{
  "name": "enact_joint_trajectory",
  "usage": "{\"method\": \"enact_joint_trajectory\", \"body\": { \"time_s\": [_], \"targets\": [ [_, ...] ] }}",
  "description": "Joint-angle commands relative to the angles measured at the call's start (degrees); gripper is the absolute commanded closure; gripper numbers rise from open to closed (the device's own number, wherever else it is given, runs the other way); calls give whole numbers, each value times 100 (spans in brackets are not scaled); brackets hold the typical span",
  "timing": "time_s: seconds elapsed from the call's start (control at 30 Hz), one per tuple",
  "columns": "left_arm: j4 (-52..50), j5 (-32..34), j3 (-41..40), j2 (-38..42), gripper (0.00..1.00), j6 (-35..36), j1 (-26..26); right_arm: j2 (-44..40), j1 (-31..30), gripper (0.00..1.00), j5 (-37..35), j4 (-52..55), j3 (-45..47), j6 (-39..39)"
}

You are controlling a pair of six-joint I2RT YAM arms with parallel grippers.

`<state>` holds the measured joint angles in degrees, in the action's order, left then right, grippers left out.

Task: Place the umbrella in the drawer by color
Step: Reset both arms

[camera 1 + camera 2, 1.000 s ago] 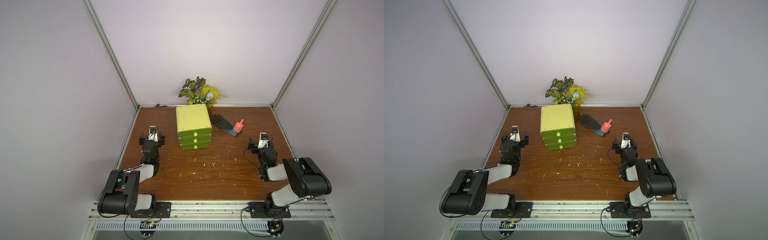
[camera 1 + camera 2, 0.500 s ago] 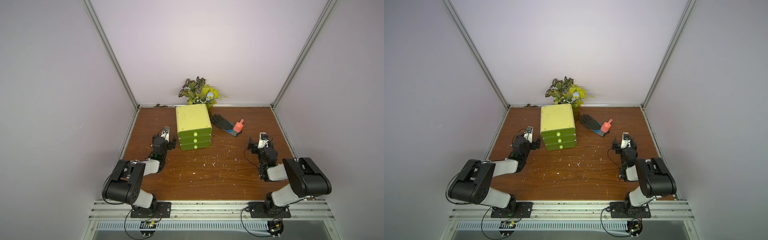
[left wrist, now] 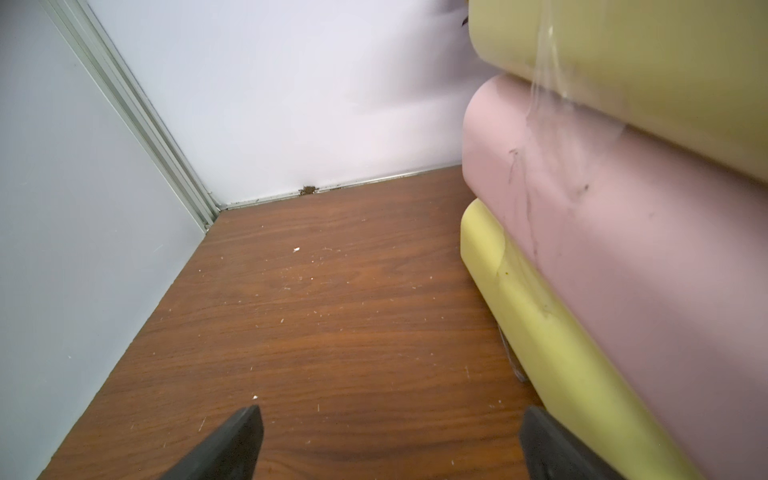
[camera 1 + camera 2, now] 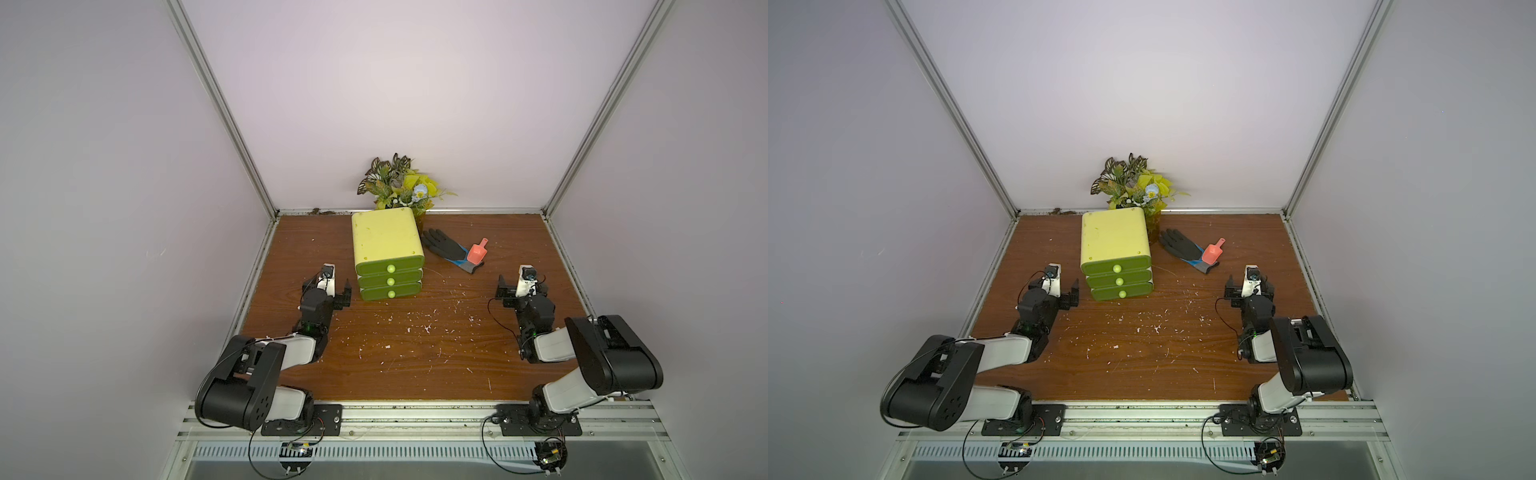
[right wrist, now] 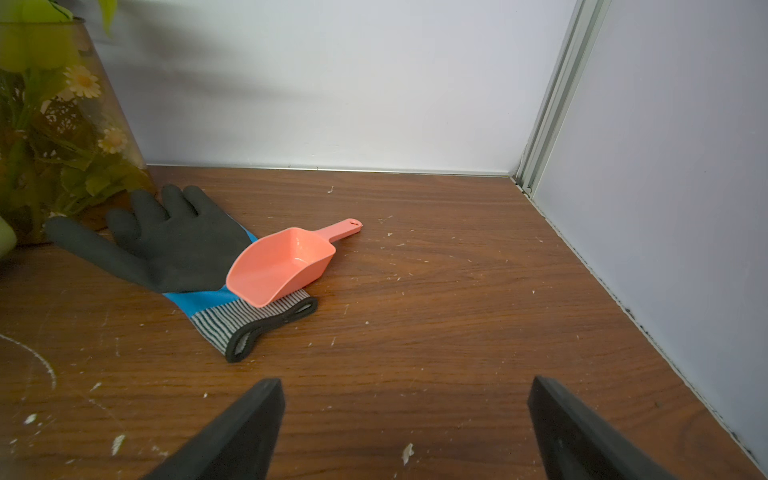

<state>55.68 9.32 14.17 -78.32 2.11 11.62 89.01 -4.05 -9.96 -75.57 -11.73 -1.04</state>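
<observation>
The umbrella is out of view. The drawer unit (image 4: 386,239) (image 4: 1115,237) is a yellow-green box at the back centre with three green drawer fronts (image 4: 390,269), all shut. In the left wrist view its side (image 3: 623,249) shows yellow, pink and yellow layers. My left gripper (image 4: 329,287) (image 4: 1054,293) (image 3: 390,419) stands open and empty, low over the table just left of the unit's front corner. My right gripper (image 4: 521,289) (image 4: 1249,291) (image 5: 405,390) is open and empty at the right, short of the glove.
A black and blue glove (image 4: 444,245) (image 5: 166,245) lies right of the unit with a pink scoop (image 4: 477,251) (image 5: 282,266) resting on its cuff. A vase of artificial flowers (image 4: 399,183) (image 5: 54,124) stands behind the unit. White crumbs dot the wooden table (image 4: 415,353). Walls enclose three sides.
My left gripper has swung right from near the left wall to just beside the drawer unit. The right arm has not moved.
</observation>
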Motion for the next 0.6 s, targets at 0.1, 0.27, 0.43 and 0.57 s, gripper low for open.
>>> {"method": "enact_joint_trajectory", "body": {
  "time_s": [0.1,0.27,0.43,0.57],
  "targets": [
    [935,405,-522,352,0,234,379,-43,-25,1,45,-163,-3,20],
    [1605,773,-978,578,0,165,466,-41,-26,1,45,-174,-5,16],
    [1889,855,-1170,660,0,-132,274,-42,-25,1,42,-175,-5,16],
    [2288,1344,-1521,927,0,21,253,-42,-34,0,39,-171,-5,16]
  ]
}}
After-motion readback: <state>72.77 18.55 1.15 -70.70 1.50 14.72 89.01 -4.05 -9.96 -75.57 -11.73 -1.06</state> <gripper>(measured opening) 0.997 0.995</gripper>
